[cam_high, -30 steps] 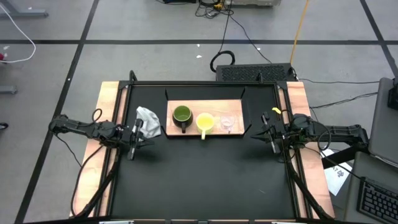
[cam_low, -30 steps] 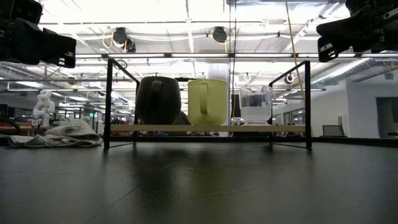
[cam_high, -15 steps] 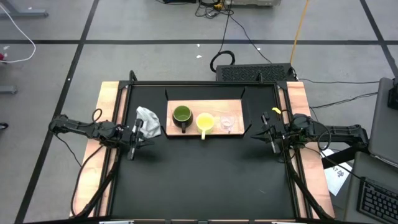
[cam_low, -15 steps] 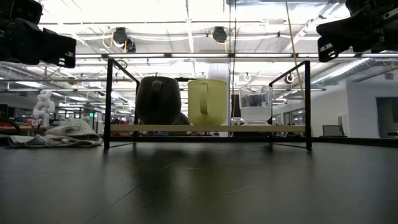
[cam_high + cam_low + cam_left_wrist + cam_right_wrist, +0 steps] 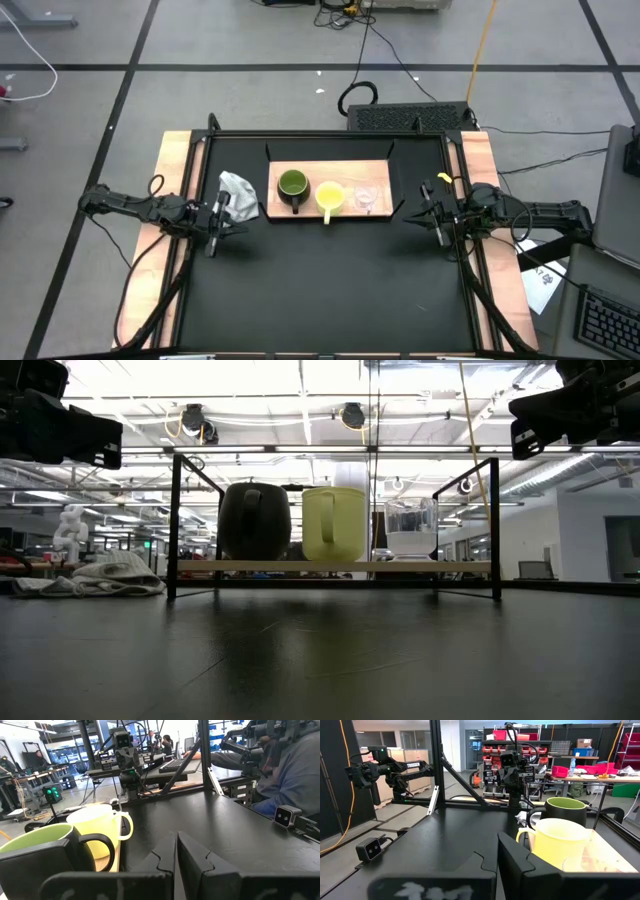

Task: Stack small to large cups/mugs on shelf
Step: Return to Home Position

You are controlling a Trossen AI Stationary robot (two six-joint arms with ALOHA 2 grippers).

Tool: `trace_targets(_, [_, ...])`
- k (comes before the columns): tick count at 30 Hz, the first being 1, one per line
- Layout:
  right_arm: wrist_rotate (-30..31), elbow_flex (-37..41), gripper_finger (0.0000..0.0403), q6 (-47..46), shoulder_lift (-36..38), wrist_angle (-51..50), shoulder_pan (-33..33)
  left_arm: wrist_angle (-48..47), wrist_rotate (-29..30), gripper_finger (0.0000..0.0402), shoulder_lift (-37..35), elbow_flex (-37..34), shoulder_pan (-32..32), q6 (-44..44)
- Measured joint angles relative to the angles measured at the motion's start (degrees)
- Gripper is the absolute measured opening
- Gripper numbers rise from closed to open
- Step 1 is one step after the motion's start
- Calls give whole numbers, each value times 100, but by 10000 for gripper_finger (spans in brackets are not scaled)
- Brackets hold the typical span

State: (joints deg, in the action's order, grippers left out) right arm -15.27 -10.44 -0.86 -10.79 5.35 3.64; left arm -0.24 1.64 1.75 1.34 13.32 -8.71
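left gripper at table's 9 o'clock, raised, aimed inward, jaws pressed together | right gripper at 3 o'clock, mirrored, jaws pressed together | shelf toward 12 o'clock held green mug, yellow mug, glass cup in a row

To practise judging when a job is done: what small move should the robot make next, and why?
Probably only lower both arms to rest, touching nothing. The green mug, yellow mug and glass cup stand in a row on the shelf; the left arm and right arm hang at the sides of the table, jaws shut and empty.
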Motion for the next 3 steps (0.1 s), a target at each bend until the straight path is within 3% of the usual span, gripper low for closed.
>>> trace_targets(3, [1, 1, 0, 0, 0, 1, 0, 1, 1, 21, -1, 0, 0, 0])
